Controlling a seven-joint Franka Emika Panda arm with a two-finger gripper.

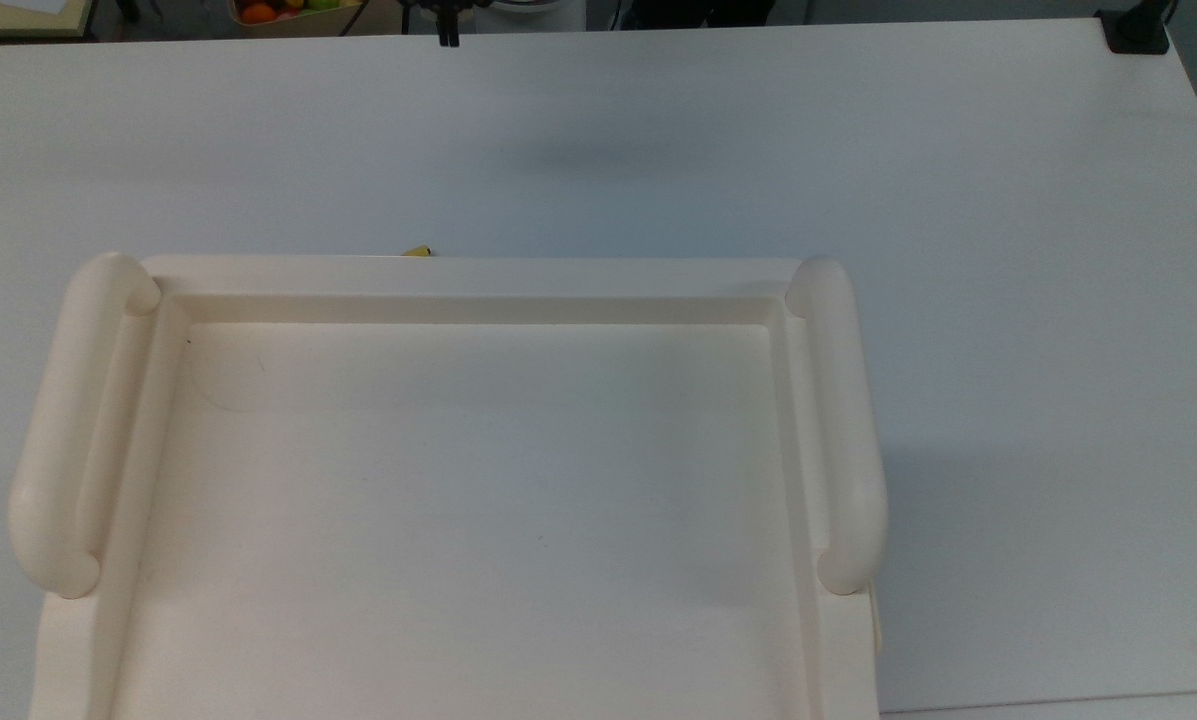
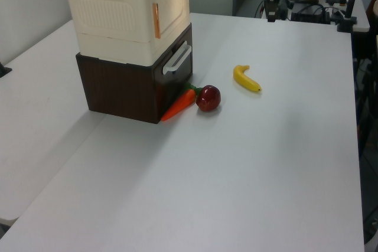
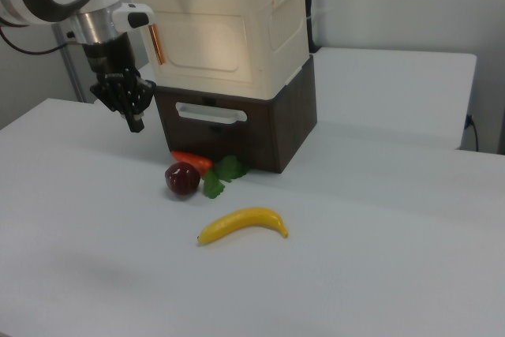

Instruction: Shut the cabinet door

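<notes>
White tabletop (image 2: 266, 163) spreads across the scene, and on it stands the cabinet (image 3: 221, 29), a large cream unit with a recessed tray top and two thick rounded rails, stacked on a dark brown drawer box (image 3: 237, 128) with a pale handle. The cabinet door (image 3: 207, 51) is the cream front panel of that unit; in the right view it sits flush with the frame, with a copper-coloured fitting (image 3: 156, 45) along the right view's left edge. In the left view the door (image 2: 172, 1) also lies flat against the cabinet front.

The robot arm's gripper (image 3: 136, 121) hangs in the air near the cabinet's front corner, at the right view's left, apart from the door and touching nothing. Its fingers look drawn together, holding nothing.

Judging from this, the door appears closed, so little or nothing seems left beyond the arm clearing the area.

A yellow banana (image 3: 242, 224) lies on the tabletop well in front of the drawer box. A dark red apple (image 3: 182, 178) and an orange carrot (image 3: 192, 161) with green leaves rest just beside the box.

No readable writing or brand marks are visible.
</notes>
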